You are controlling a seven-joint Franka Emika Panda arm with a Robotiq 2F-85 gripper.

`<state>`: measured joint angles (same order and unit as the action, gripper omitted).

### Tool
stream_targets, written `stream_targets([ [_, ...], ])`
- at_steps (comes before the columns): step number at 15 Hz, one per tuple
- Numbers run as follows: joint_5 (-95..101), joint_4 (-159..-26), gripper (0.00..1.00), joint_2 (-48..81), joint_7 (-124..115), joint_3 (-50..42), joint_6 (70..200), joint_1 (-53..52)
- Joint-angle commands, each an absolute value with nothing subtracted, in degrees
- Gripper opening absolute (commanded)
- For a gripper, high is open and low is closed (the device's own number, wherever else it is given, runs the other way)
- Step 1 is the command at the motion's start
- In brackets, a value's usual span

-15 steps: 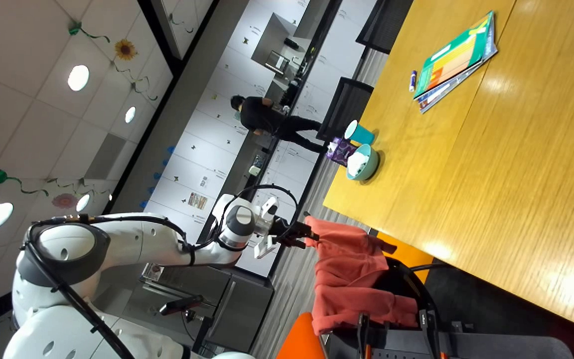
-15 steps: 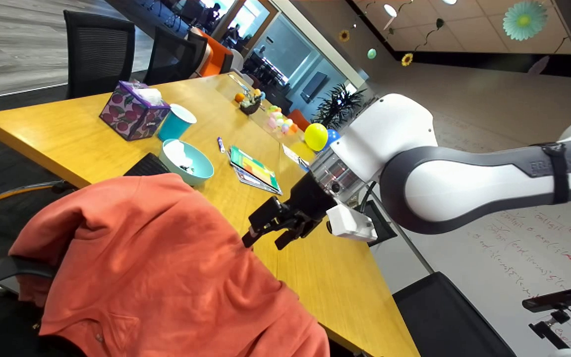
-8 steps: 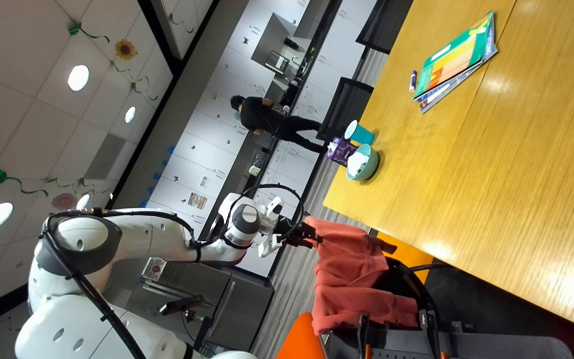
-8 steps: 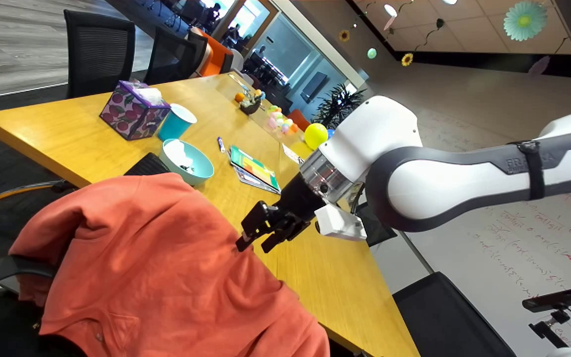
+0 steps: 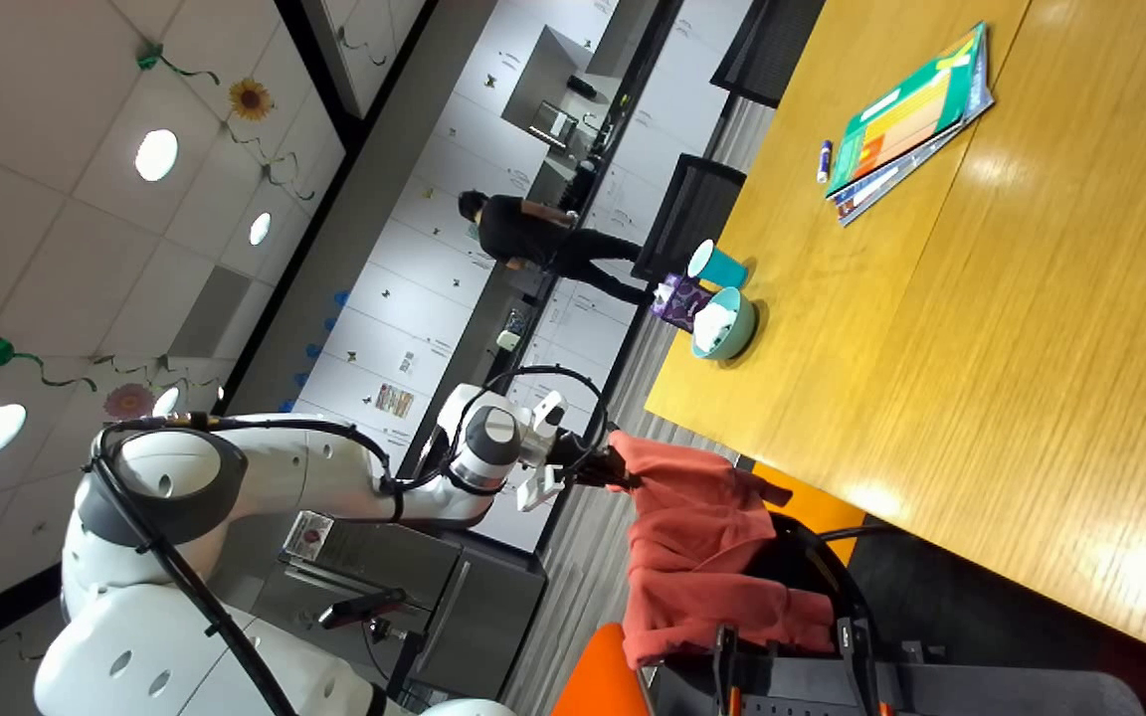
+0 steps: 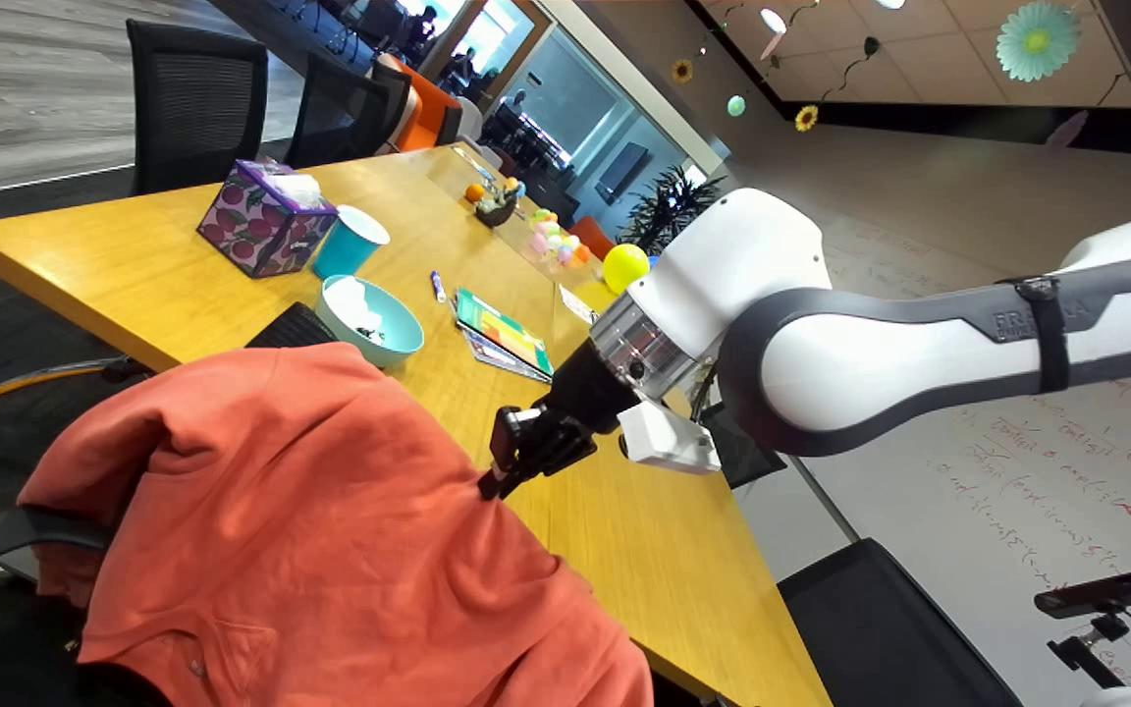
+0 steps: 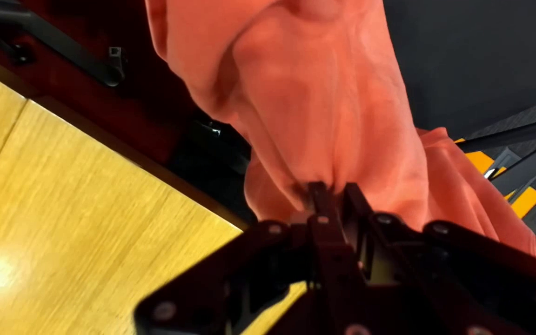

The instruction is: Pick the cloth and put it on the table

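The cloth, a large rumpled red-orange sheet, is draped over a black chair beside the table in both exterior views. My gripper is shut on a fold of it; in the wrist view the fabric bunches into creases at the fingertips, which sit close together. In an exterior view the gripper touches the upper part of the cloth, on the side toward the arm. The table, with its glossy yellow-brown wood-grain top, lies beyond the cloth. Its straight edge runs past the gripper at the left of the wrist view, where the table shows lower.
Near the table corner stand a turquoise bowl, a blue cup and a purple tissue box. A marker and booklets lie farther along. The chair's armrest sticks out beside the cloth. A person stands at the back counter.
The arm has moved slightly toward the cloth. My gripper's jaws, apart half a second ago, have come together on the fabric. The table items have stayed put.
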<state>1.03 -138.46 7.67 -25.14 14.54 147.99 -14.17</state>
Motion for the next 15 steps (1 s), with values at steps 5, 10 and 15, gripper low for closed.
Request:
stream_targets([
  [5, 0.7, -139.1, 0.01, 4.6, -25.9, 14.3, 146.2, -15.9],
  [10, 5.7, -144.8, 0.01, -10.0, -32.5, 14.9, 144.1, -16.6],
  [15, 10.8, -145.6, 0.01, -24.3, -42.4, 16.5, 135.5, -11.1],
])
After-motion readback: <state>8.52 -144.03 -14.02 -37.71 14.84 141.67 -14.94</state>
